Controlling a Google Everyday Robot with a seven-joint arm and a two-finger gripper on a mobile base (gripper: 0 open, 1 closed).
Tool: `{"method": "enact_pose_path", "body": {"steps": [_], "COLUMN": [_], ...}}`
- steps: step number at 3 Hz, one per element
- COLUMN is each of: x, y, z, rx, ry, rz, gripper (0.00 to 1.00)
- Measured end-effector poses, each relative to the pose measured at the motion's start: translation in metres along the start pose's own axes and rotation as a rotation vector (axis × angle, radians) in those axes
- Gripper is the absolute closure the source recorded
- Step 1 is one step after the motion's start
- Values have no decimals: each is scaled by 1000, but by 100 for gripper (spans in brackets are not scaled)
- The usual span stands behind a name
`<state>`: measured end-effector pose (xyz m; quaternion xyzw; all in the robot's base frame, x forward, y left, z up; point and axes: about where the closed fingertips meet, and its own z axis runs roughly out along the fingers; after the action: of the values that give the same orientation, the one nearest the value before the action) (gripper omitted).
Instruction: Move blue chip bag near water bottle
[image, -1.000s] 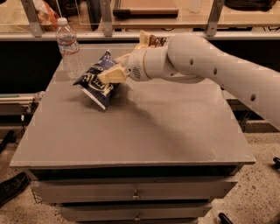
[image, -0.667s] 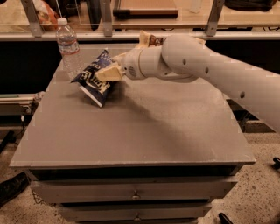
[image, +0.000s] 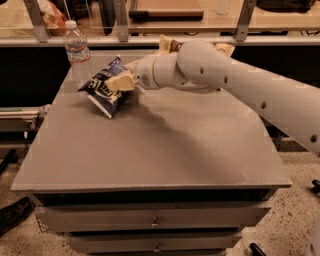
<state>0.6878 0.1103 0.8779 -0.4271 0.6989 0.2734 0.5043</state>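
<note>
The blue chip bag (image: 103, 87) is dark navy with white lettering and a white bottom edge. It hangs tilted just above the grey table (image: 165, 150) at the back left. My gripper (image: 119, 81) is opening on the bag's middle, reaching in from the right. The water bottle (image: 78, 51), clear with a white cap, stands upright at the table's back left corner, a short way left of the bag and not touching it.
A brown-and-cream chip bag (image: 170, 46) lies at the table's back edge, partly hidden behind my arm. A glass-fronted counter runs behind the table. Drawers sit under the tabletop. A dark object (image: 15, 212) lies on the floor at the lower left.
My gripper has carried the blue chip bag a little to the left and back, closer to the water bottle.
</note>
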Motion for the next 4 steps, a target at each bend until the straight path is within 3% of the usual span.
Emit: {"method": "enact_pose_path", "body": {"steps": [1,2,3,4], "x": [2,3,0,-14], "y": [1,2,3,7], "z": [4,5,-3,-34], "rx": [-10,-16,-13,-6], "ry": [5,8,12,5], "rz": [5,5,-6,-49], "gripper": [23,2,0,0]}}
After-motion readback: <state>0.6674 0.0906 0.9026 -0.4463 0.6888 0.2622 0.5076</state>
